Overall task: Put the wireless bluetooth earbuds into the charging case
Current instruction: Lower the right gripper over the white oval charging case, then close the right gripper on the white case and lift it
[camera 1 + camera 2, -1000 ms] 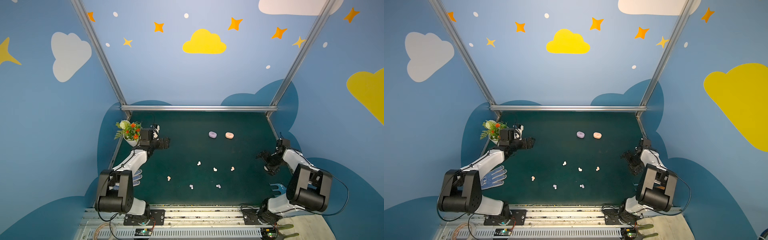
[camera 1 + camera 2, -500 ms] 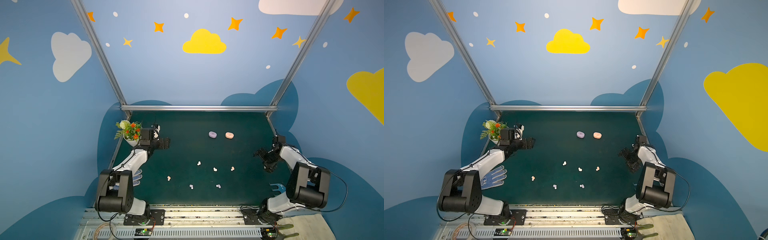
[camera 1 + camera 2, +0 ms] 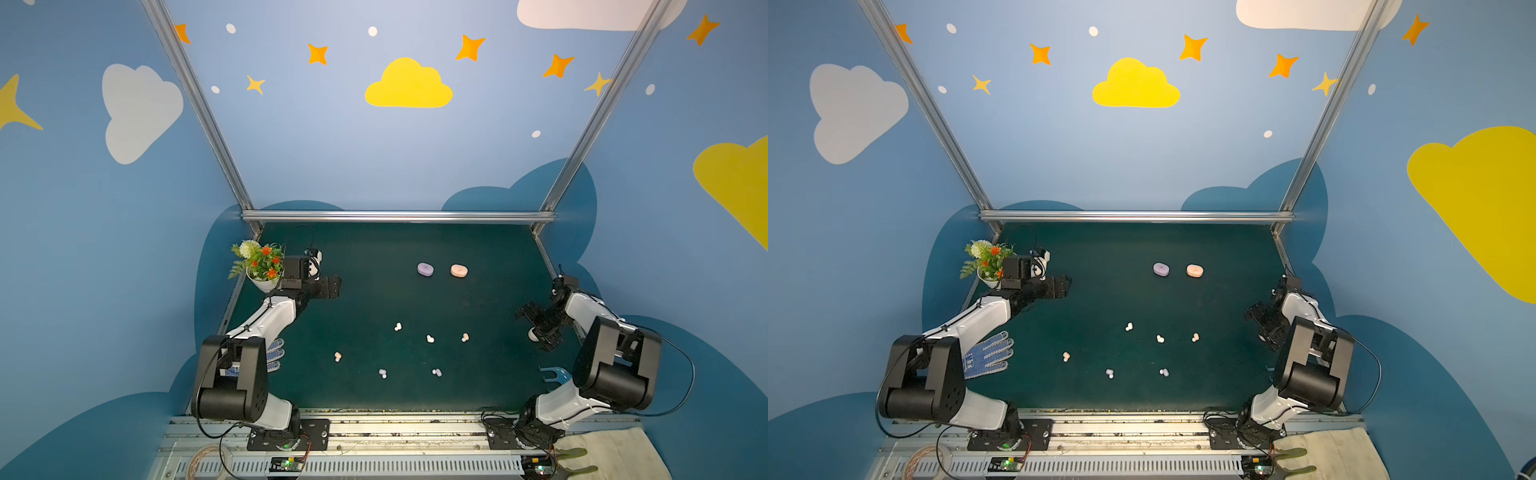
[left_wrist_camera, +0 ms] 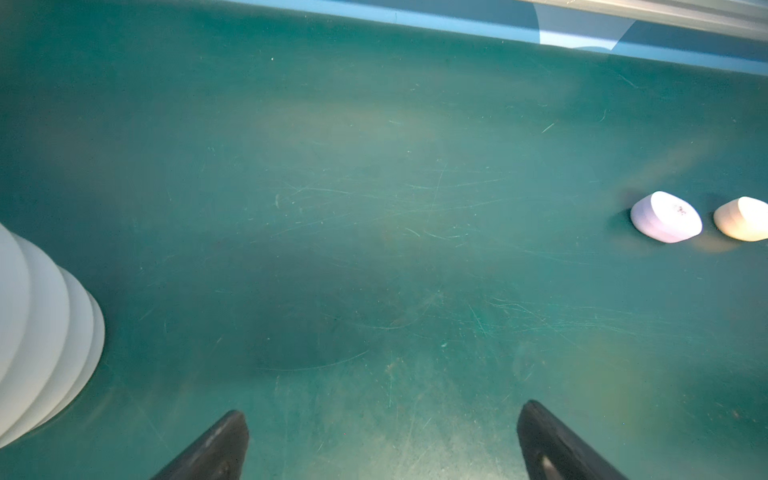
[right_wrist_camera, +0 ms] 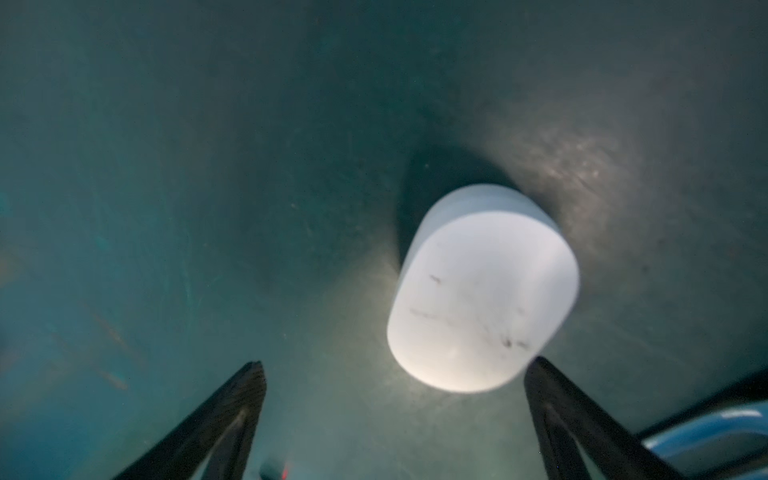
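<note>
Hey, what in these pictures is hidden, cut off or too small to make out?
White case: almost wholly hidden under the right gripper in both top views; blurred in the right wrist view.
Earbuds: too small in both top views to tell how they lie.
Peach case: cut off by the left wrist view's edge.

Surface: dark green mat [image 3: 374,299], scratched.
Upper centre: lavender case [image 3: 425,269] beside peach case [image 3: 459,271], apart.
Lower centre: white earbuds [image 3: 398,326], peach earbuds [image 3: 465,337], lavender earbuds [image 3: 382,373], scattered.
Right: white case [image 3: 532,333].
Left: flower pot [image 3: 262,284], dotted glove [image 3: 988,355].
</note>
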`<state>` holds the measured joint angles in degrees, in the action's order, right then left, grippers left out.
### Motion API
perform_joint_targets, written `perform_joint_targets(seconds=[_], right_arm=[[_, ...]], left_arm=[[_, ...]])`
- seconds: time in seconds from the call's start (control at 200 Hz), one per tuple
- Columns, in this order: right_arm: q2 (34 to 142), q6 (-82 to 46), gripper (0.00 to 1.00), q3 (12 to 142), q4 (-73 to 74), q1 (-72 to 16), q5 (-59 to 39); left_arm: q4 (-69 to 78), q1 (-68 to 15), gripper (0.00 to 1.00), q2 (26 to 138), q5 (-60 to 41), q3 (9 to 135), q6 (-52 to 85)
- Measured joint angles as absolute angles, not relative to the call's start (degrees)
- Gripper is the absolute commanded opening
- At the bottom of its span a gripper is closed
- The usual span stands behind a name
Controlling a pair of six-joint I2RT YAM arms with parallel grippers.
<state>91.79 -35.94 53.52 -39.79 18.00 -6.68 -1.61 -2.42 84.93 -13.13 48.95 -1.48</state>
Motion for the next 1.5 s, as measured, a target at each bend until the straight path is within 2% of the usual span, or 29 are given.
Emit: perform_joint_targets(seconds=[0.766, 0.946, 1.166, 1.497], right_arm=[[98.1, -33.7, 0.95, 62.0, -35.5, 13.4, -9.2], [97.9, -29.7, 0.96, 64.8, -38.0, 13.3, -8.0], [97.7, -20.6, 0.95, 69.0, -43.2, 14.8, -0.4], [102.8, -11.4, 0.92, 72.4, -43.6, 18.5, -2.2]], left_arm=[[-2.1, -2.6, 1.00, 84.9, -12.9, 48.9, -1.8], [-2.1, -2.7, 1.00, 85.0, -12.8, 48.9, -1.9], [-2.1, -2.7, 1.00, 85.0, -12.8, 49.0, -1.9], [-2.3, -2.7, 1.00, 85.1, -12.8, 49.0, -1.9]])
